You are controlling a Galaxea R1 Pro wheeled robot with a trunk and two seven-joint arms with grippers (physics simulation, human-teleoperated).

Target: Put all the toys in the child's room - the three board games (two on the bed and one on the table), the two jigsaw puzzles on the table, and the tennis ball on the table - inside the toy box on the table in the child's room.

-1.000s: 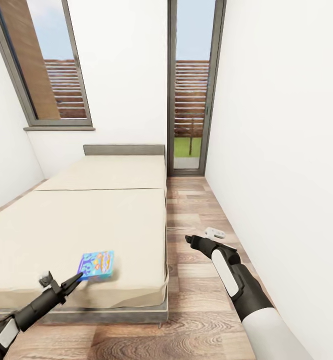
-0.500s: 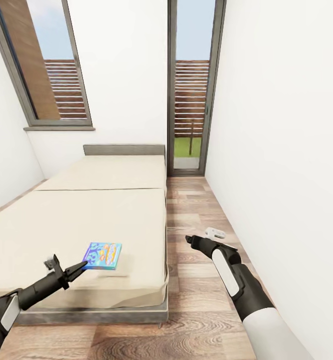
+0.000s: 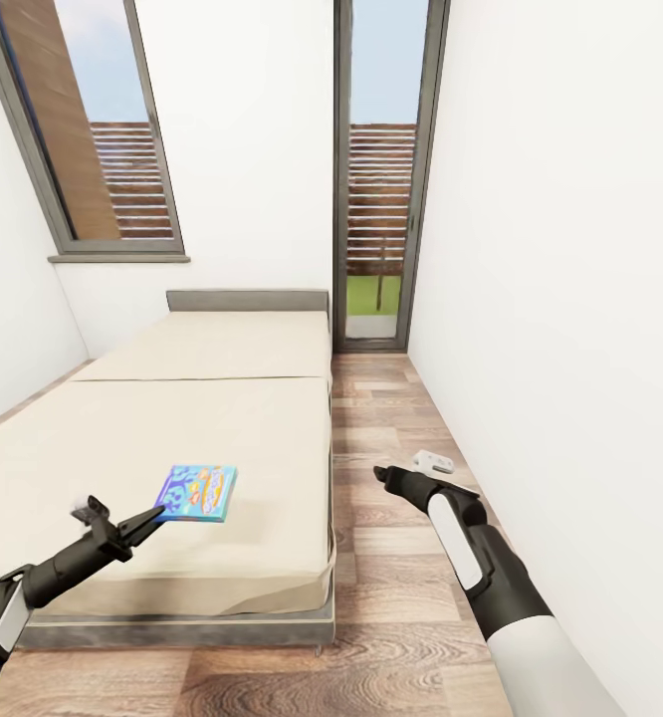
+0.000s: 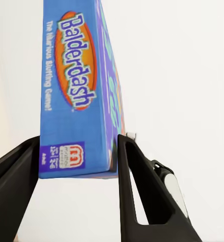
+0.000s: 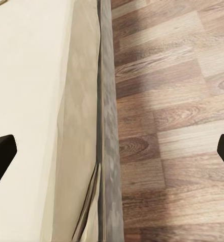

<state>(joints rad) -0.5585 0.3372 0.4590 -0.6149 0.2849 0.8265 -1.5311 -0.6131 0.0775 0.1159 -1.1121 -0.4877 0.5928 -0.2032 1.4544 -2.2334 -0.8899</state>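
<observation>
Balderdash, the blue board game, is the piece in hand: your left gripper has it by the near edge, raised just off the beige mattress of the bed near the foot corner. In the left wrist view the box sits between the two black fingers, which bracket its short end; the far finger presses the box, while contact on the other side is harder to judge. I would treat that as a shallow pinch on a stiff, slick carton, so lift slowly, keep the wrist level and avoid swinging, or the long end may lever out. Carry it low as you turn from the bed.

The box looks flat and rectangular, blue with an orange oval behind the pale blue title, a small red logo at the gripped end and cartoon print on its top face.

Your right gripper hangs over the wood floor beside the bed, its fingertips spread wide and empty.
</observation>
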